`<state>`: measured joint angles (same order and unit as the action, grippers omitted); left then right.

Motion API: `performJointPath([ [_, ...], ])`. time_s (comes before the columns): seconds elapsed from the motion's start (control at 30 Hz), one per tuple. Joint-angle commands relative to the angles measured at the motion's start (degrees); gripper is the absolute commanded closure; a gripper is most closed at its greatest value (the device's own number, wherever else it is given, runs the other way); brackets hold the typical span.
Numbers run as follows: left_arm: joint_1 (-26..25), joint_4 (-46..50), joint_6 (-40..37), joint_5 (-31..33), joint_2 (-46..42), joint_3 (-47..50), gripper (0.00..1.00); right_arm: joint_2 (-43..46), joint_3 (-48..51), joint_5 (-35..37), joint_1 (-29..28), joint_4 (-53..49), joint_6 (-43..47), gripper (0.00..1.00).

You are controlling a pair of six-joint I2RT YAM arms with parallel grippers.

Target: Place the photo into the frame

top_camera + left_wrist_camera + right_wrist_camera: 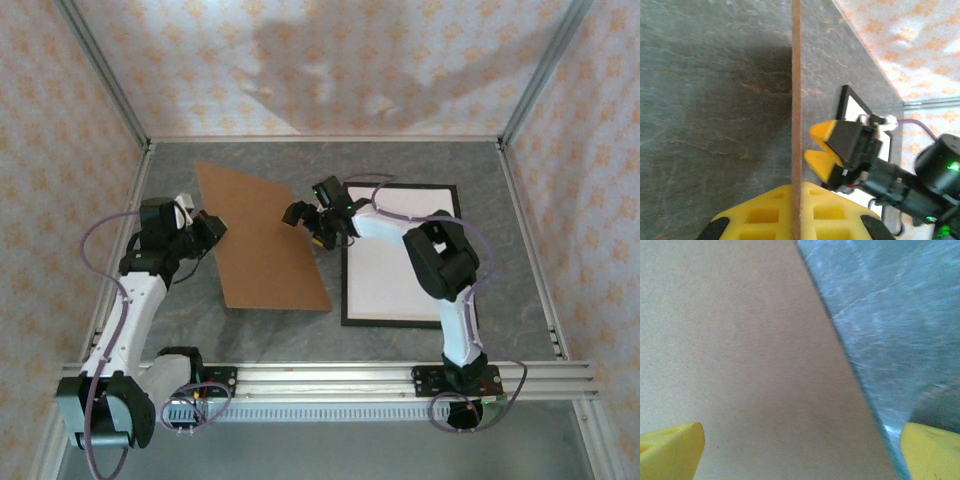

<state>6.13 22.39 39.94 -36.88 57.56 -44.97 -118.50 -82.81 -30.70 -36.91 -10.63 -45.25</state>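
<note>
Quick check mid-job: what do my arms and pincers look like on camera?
The left arm and right arm have white links, black joints and purple cables. The left pincer and right pincer are black with yellow fingertips.

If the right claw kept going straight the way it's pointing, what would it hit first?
Most likely the brown board: the right gripper faces it with fingers open, the board's edge straight ahead. The left gripper holds the board's other side. How near is hard to judge.

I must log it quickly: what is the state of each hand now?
Left hand: closed on the edge of the brown board.
Right hand: open, holding nothing.
</note>
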Motion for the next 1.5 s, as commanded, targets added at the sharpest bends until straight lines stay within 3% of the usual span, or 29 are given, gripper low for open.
performJointPath([
  [0.0, 1.5, 0.6, -2.3, 0.0, -2.0, -2.9, 1.0, 8.5, -2.4, 4.2, 2.7, -8.6, 8.8, 0.0],
  [0.2, 1.7, -6.0, 4.0, -5.8, -4.4, -4.6, 1.0, 19.5, 0.0, 11.2, 11.7, -20.7, 21.4, 0.0],
  [0.37, 1.5, -16.9, 13.3, -8.5, -7.4, -4.3, 1.0, 26.9, 5.2, 17.4, 28.8, -26.0, 26.0, 0.01],
  [0.5, 1.5, -20.2, 15.1, -9.0, -7.8, -5.1, 1.0, 25.5, 6.8, 15.9, 41.7, -26.6, 26.6, 0.01],
  [0.63, 1.4, -23.3, 16.6, -9.6, -6.6, -5.4, 1.0, 20.2, 5.5, 15.7, 48.9, -27.4, 27.3, 0.01],
  [0.77, 1.2, -28.1, 19.2, -10.0, -5.4, -3.6, 1.0, 15.0, 3.5, 15.1, 50.4, -28.4, 28.2, 0.01],
  [0.93, 1.0, -28.6, 18.9, -10.1, -4.5, -2.9, 1.0, 10.7, 4.7, 9.6, 50.3, -27.2, 26.7, 0.01],
  [1.3, 1.0, -29.2, 18.8, -9.7, -3.2, -2.7, 1.0, 12.4, 13.6, 8.4, 49.4, -24.2, 26.6, 0.02],
  [1.47, 0.9, -29.0, 18.9, -10.0, -3.0, -2.9, 1.0, 14.8, 17.1, 4.1, 47.6, -21.5, 26.1, 0.03],
])
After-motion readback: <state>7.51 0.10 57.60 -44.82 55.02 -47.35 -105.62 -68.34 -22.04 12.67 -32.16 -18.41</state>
